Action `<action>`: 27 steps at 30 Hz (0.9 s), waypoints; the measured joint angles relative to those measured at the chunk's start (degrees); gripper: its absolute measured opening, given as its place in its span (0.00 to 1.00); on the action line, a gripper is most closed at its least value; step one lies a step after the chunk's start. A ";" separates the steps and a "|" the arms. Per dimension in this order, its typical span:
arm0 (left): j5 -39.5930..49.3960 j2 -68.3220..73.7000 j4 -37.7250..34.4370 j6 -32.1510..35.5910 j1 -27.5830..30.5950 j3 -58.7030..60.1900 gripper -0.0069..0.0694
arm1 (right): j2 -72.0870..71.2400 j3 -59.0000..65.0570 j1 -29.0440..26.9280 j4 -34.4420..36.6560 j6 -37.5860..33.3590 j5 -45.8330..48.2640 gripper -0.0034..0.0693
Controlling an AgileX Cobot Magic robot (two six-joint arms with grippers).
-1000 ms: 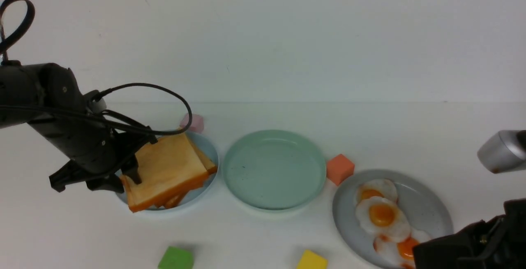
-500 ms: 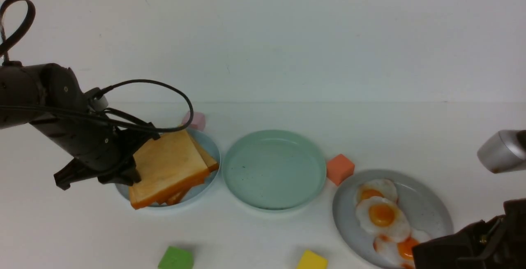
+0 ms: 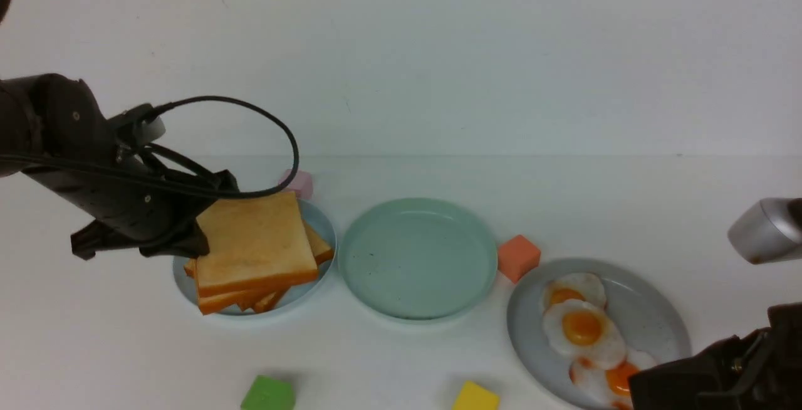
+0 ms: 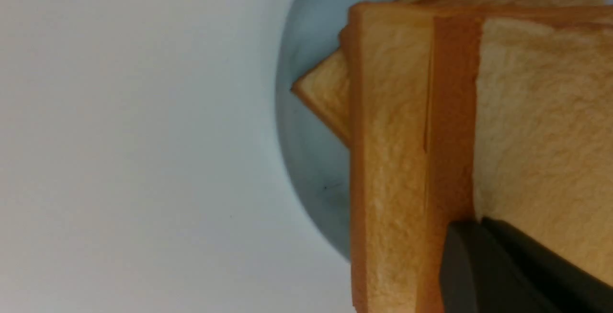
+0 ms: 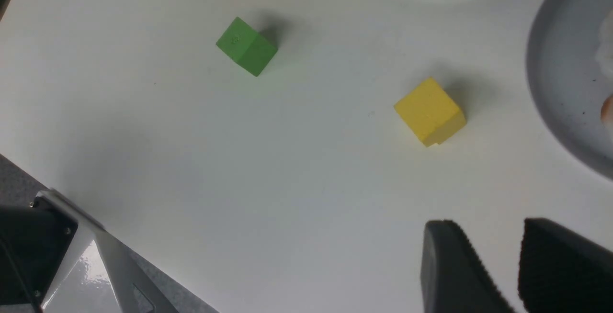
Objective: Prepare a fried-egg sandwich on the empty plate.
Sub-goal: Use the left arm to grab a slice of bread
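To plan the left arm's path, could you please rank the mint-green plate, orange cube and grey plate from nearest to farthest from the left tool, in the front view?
From the left tool, gripping a toast slice:
1. Mint-green plate, centre, to its right.
2. Orange cube, by that plate's right rim.
3. Grey plate, far right.

wall (image 3: 438, 52): plain white | tabletop (image 3: 626, 209): white, smooth | light: even, soft shadows on tabletop
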 joint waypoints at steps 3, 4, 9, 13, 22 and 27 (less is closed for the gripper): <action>0.00 -0.04 -0.90 3.16 0.00 0.00 0.07 | 0.00 0.00 0.00 0.00 0.00 0.00 0.38; 0.00 -0.04 -1.96 4.99 0.00 0.00 0.07 | 0.00 0.00 0.00 0.00 0.00 0.00 0.38; -1.46 0.02 -7.85 11.93 0.00 0.00 0.07 | 0.00 0.00 0.00 0.00 0.00 -0.67 0.38; -3.09 1.39 -9.34 13.94 0.00 0.00 0.07 | 0.00 0.00 0.00 0.00 0.00 -0.92 0.38; -3.02 5.36 -9.19 11.36 0.00 0.00 0.12 | 0.00 0.00 0.00 0.48 0.00 -0.98 0.38; -3.02 5.36 -7.83 10.40 0.00 0.00 0.25 | 0.05 0.00 0.00 1.33 0.00 -0.98 0.38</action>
